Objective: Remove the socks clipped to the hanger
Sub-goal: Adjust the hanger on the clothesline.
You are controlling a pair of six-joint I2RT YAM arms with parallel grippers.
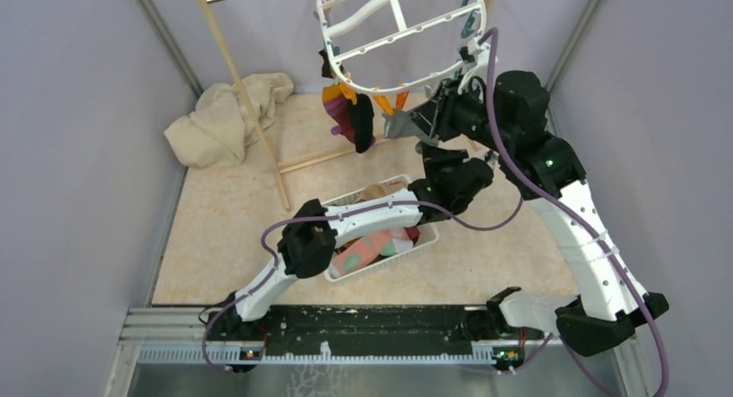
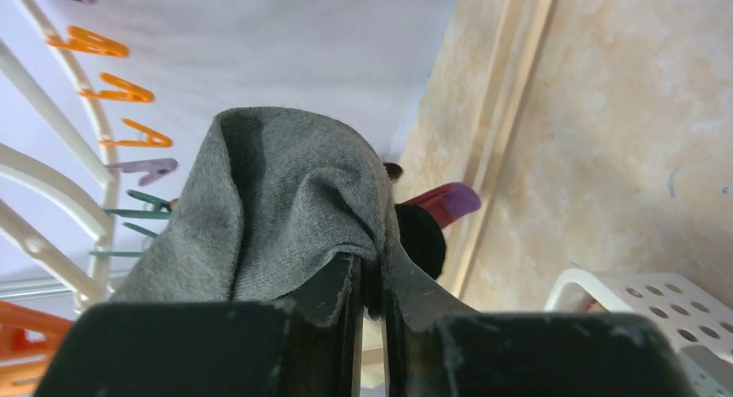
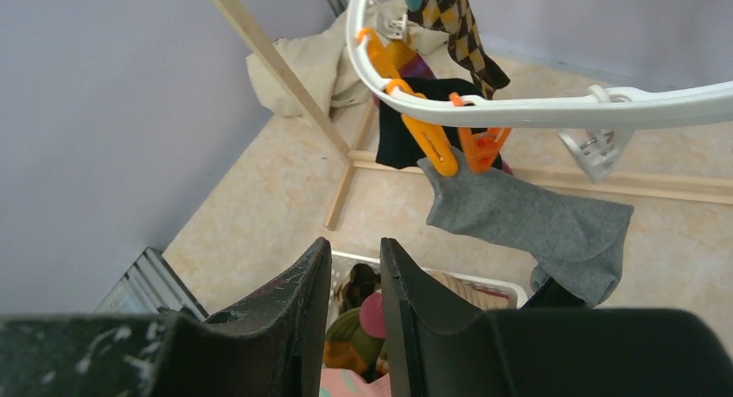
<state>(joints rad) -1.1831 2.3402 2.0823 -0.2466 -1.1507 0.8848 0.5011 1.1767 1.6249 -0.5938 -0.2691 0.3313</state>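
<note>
The top external camera looks down from high above the near edge, taking in the whole desk (image 1: 216,241) and the hanger (image 1: 393,25). The left wrist camera sits close behind the left claw (image 2: 370,284), the grey sock (image 2: 277,198) filling its view. The right wrist camera looks down past the right claw (image 3: 356,284), from farther off, at the same sock and hanger rim

Crumpled beige cloth (image 1: 220,124) behind a wooden rack (image 1: 270,168), white mesh basket (image 1: 423,244) nearer

No legible txt, labels or nos. anywhere in view
</note>
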